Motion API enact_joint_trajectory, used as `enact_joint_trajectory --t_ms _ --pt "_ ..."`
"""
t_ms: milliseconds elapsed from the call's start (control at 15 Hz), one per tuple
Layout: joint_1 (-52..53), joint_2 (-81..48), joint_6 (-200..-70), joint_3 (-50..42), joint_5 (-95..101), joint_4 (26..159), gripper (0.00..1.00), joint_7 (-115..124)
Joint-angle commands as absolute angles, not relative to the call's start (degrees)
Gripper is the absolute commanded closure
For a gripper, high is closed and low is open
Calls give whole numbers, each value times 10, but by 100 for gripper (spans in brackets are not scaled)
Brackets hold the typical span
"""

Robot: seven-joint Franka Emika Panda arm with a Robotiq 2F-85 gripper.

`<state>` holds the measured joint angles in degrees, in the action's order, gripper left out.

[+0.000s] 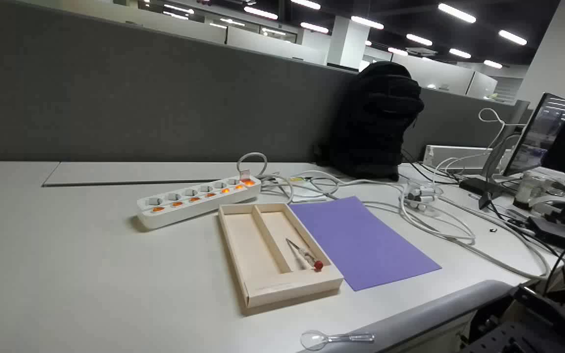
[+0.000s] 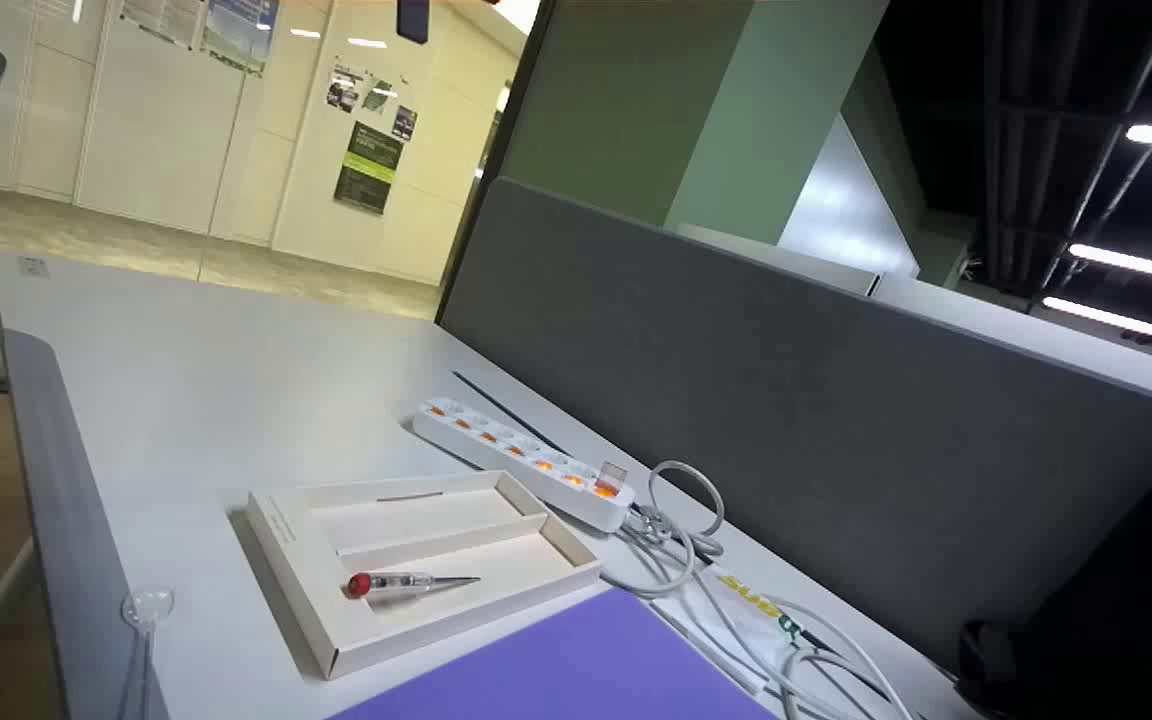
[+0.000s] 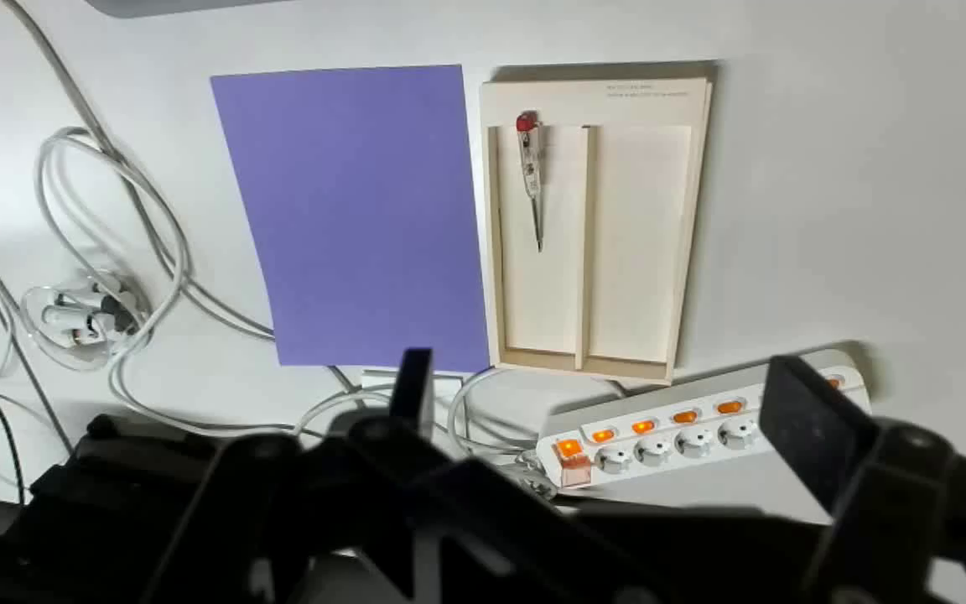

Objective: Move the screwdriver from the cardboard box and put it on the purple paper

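Gripper [image 3: 605, 394] gapes over white desk [image 1: 91, 274]; grey partition [image 1: 155, 98] alongside (lights [image 1: 457, 13] overhead).

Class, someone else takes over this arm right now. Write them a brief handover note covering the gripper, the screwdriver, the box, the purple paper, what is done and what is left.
Gripper: open in the wrist view, holding nothing.
Screwdriver: in the cardboard box, in the compartment nearer the purple paper, its red cap at the box's printed end.
Purple paper: lying flat beside the box.
Done: nothing of the transfer yet; the screwdriver is not out of the box.
Left: grasp the screwdriver, lift it out, lay it on the paper.
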<state>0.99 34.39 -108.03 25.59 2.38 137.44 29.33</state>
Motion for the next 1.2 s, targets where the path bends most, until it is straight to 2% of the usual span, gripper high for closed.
enact_joint_trajectory --t_ms 0,800,1133 --pt "30 338 -1080 240 35 1373 0 303" --pt "30 339 -1080 240 35 1373 0 303" --pt "31 325 -1120 216 22 1409 0 308"
